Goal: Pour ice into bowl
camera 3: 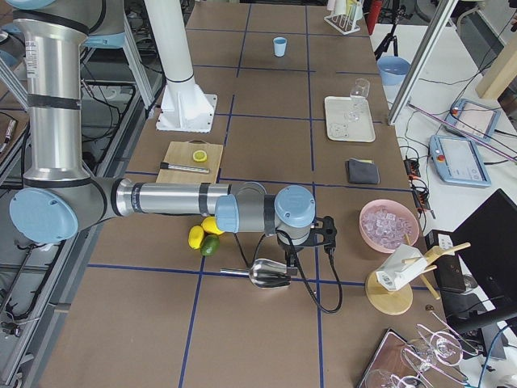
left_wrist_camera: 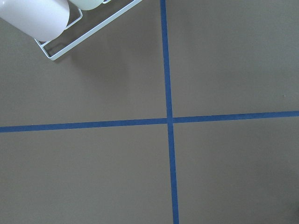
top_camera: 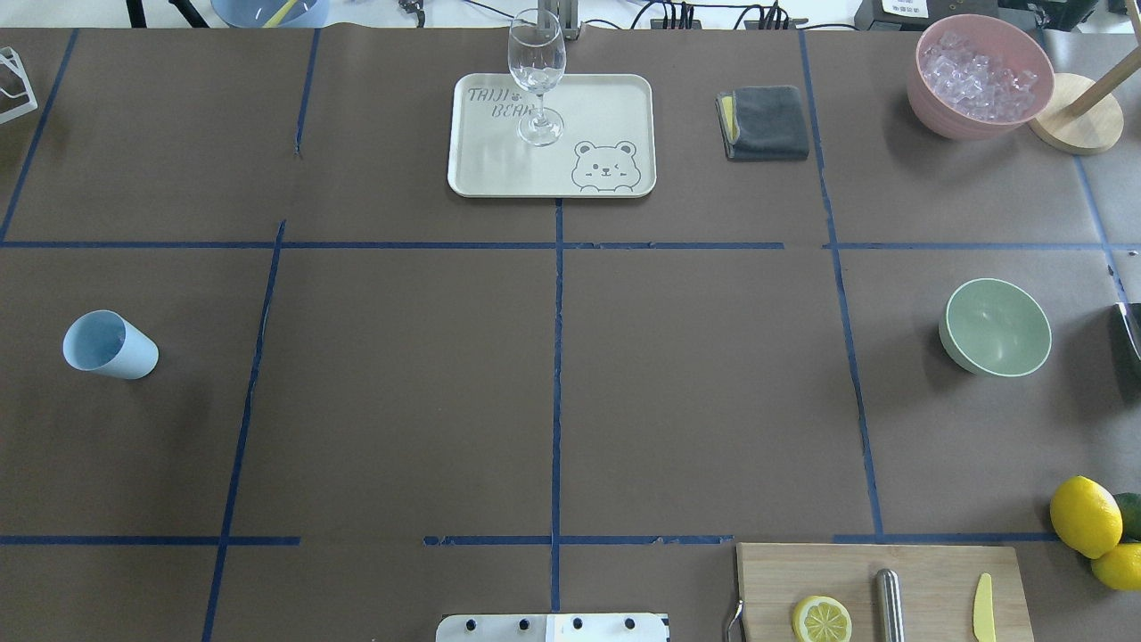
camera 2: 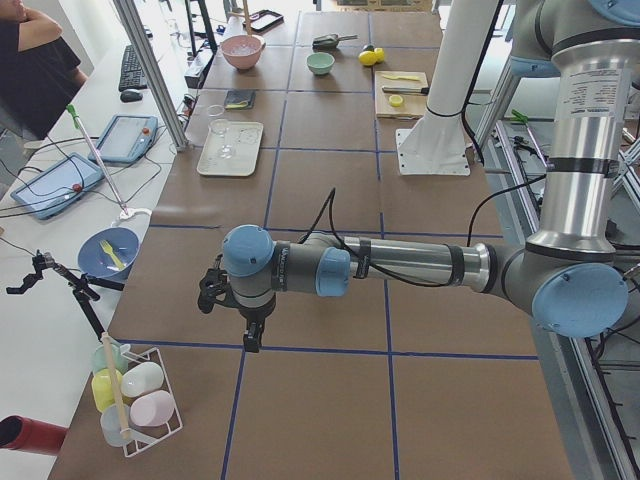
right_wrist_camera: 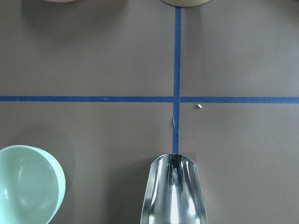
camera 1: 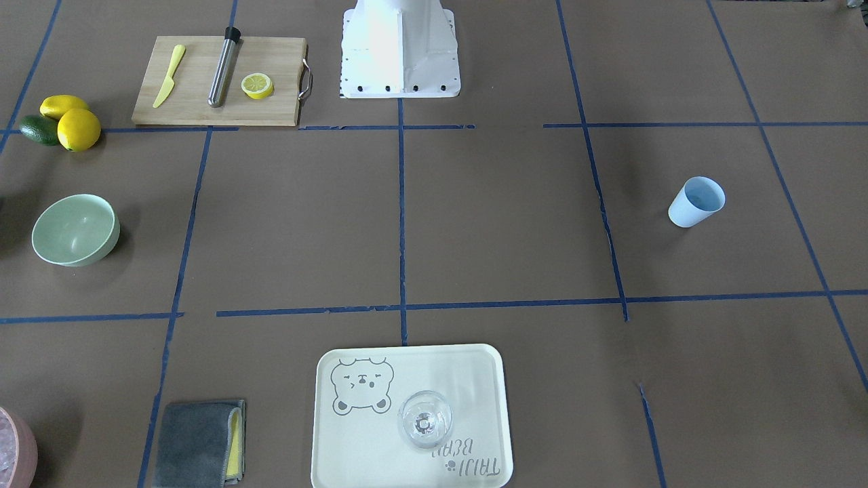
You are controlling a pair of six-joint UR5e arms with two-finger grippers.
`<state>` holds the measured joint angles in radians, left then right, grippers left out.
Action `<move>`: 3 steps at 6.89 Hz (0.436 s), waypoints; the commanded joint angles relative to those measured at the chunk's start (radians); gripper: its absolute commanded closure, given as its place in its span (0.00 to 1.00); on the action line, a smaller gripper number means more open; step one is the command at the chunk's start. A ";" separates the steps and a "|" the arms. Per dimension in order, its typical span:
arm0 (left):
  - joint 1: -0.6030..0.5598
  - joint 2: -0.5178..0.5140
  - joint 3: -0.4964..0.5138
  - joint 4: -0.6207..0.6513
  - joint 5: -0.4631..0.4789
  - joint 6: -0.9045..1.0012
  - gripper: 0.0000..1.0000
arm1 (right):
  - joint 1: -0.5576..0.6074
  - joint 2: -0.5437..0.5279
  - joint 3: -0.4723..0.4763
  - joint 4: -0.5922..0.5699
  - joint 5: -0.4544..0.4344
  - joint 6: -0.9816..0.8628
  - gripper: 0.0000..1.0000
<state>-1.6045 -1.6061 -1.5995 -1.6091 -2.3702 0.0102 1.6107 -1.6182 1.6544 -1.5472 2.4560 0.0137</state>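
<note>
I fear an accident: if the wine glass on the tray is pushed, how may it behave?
The wine glass stands tall on a thin stem, so it would probably tip, not slide. It looks like clear glass, so likely fragile.

Bowl (camera 1: 74,229): round, pale mint-green, matte, upright with its mouth up, empty. It stands alone on the brown table paper at mid-left of the front-facing view. Same bowl (top_camera: 997,326) is mid-right in the overhead view. Bowl (right_wrist_camera: 25,186) is cut off by the lower-left corner of the right wrist view.
</note>
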 commanded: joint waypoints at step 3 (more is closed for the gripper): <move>0.006 -0.014 -0.081 -0.009 0.002 0.001 0.00 | -0.012 0.029 0.019 -0.001 0.008 0.015 0.00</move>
<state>-1.6027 -1.6114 -1.6317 -1.6151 -2.3696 0.0107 1.6076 -1.6068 1.6646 -1.5471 2.4653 0.0219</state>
